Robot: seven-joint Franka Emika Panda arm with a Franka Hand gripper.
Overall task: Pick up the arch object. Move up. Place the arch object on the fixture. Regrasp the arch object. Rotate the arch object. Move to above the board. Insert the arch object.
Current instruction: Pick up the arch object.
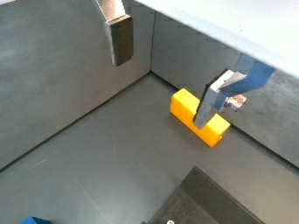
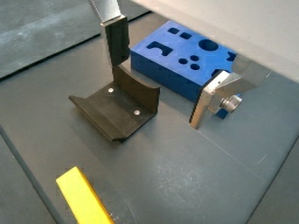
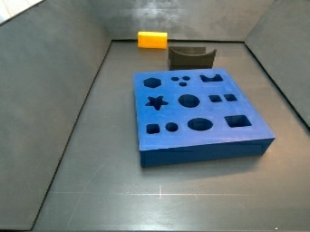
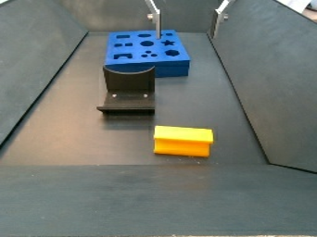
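Two silver fingers (image 1: 118, 35) of your tool (image 2: 158, 74) spread wide, nothing between them; tool hangs high, well clear of floor. Arch object (image 4: 183, 141) lies flat on dark floor, below tool, untouched; in a wrist view (image 1: 198, 115) one finger plate crosses in front of it. Fixture (image 4: 128, 89) stands between arch object and board (image 4: 146, 52). In a wrist view, board (image 2: 181, 57) sits just beyond fixture (image 2: 118, 107), under tool. Board holes show star, circles, squares.
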